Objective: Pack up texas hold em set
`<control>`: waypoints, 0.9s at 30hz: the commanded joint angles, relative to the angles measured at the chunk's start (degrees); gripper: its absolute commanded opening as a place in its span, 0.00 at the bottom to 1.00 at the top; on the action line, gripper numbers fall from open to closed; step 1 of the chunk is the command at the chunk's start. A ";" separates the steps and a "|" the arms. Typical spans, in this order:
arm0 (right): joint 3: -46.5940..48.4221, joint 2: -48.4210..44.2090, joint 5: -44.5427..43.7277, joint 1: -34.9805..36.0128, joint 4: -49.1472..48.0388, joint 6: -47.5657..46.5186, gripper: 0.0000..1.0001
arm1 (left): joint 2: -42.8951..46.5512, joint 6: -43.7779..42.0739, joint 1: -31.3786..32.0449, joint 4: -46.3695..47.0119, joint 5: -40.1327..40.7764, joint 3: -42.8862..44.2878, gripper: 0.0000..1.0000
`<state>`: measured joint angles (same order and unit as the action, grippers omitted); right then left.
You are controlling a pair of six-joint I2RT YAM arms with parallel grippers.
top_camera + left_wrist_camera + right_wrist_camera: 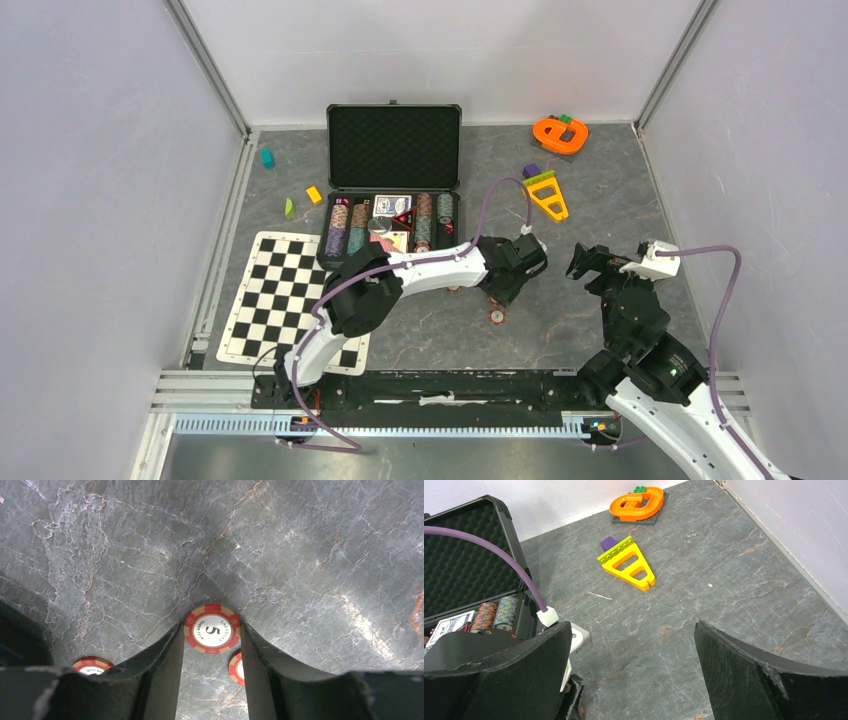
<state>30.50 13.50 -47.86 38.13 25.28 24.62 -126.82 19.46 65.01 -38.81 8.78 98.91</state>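
Note:
The black briefcase (393, 150) lies open at the back with its foam lid up; chip stacks (347, 228) and card decks (392, 205) fill its tray. My left gripper (508, 287) reaches down to the table right of the case. In the left wrist view it (211, 628) is closing around a red-white poker chip (212, 629) marked 5, which lies flat with both fingertips against its rim. Two more chips (91, 665) (236, 667) lie beside the fingers, and one loose chip (496, 316) shows from above. My right gripper (585, 262) (629, 630) hangs open over bare table.
A black-white checkered mat (290, 295) lies at the left front. An orange toy (560, 133) (636, 502) and a yellow toy (547, 193) (629, 565) sit at the back right. Small teal (268, 158), yellow (314, 194) and green (289, 208) blocks lie left of the case. Walls close three sides.

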 commanded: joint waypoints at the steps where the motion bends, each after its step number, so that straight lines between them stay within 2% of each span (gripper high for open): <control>1: -0.09 0.49 0.02 0.02 -1.77 -0.30 0.98 | -2.03 1.37 0.37 -1.10 0.97 -1.07 0.48; 6: -0.09 0.41 -0.04 0.03 -1.80 -0.35 0.98 | -1.78 1.88 0.27 -1.01 -0.27 -1.48 0.39; 10: -0.14 0.15 -0.03 0.06 -1.78 -0.33 0.98 | -0.83 2.25 -1.30 -0.04 -5.58 -1.78 0.36; 18: -0.34 0.52 0.05 0.02 -1.78 -0.32 0.98 | 5.45 2.51 -4.70 5.75 -14.68 -6.10 0.37; 27: -0.18 0.39 0.11 -0.01 -1.80 -0.29 0.98 | 11.70 0.70 -6.99 3.88 -12.93 -6.45 0.38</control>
<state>30.50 13.50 -47.66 38.13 25.26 24.62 -121.58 20.16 58.57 -34.33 -3.79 92.20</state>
